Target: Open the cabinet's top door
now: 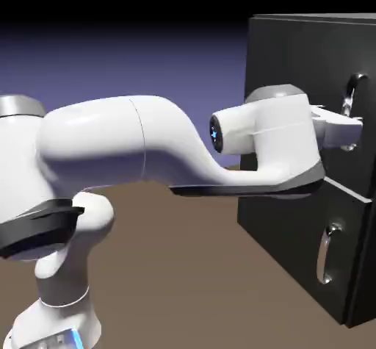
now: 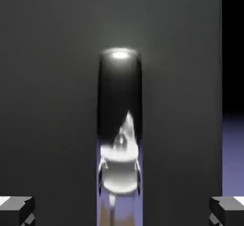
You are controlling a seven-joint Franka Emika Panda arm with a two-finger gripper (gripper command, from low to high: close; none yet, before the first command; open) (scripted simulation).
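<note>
1. Hand view: the two grey fingertips (image 2: 16, 210) sit at the bottom corners, spread wide apart, with the chrome handle (image 2: 119, 125) between them, untouched.
2. Behind it, the top door (image 2: 52, 77) fills the frame; no writing is readable.
3. In the exterior view, the gripper (image 1: 351, 128) reaches the handle on the cabinet (image 1: 294, 46), which stands at the table's (image 1: 183, 267) right side.

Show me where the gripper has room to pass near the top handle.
In the hand view, bare door flanks the top handle on both sides, and the open gripper straddles it. It is crowded in the exterior view where the gripper meets the handle.
</note>
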